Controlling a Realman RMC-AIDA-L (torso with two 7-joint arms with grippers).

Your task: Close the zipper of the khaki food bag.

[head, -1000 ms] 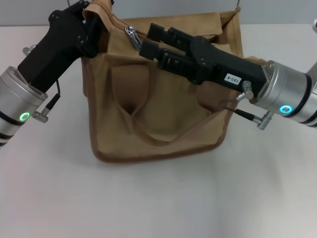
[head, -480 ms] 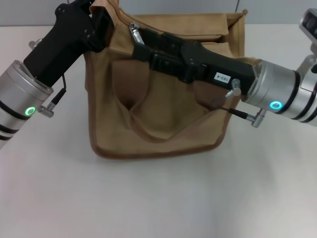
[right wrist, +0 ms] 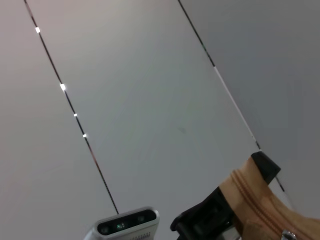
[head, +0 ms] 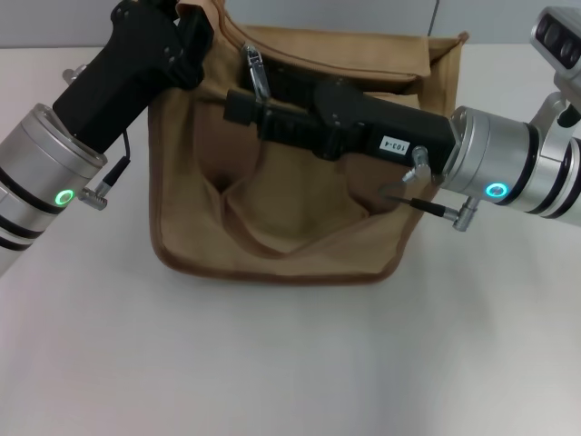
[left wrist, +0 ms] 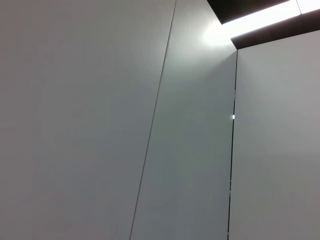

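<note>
The khaki food bag (head: 281, 218) sits on my white tabletop (head: 290, 363), a boxy tan canvas thing with darker brown trim (head: 272, 272) running round its near bottom edge. The fabric looks soft and matte, creased where a wide looped handle (head: 272, 232) flops down across the near face of the bag.

My right end effector (head: 243, 107), blocky black plastic on a brushed silver wrist with a blue ring light, lies across the bag's middle, tips pointing at the bag's upper left corner. Its fingers are spread, though they run together into one dark shape from my head camera.

Just beyond those tips is the zipper (head: 257, 73), and the small shiny silver pull tab stands up right beside the black fingers. I can't tell if they touch it.

My left end effector (head: 186, 32) is at the bag's far left corner, up against a fold of canvas there. It's pinching that fold.

In my right wrist camera a corner of tan fabric with a stitched zipper line (right wrist: 260, 200) pokes up against the grey wall.
</note>
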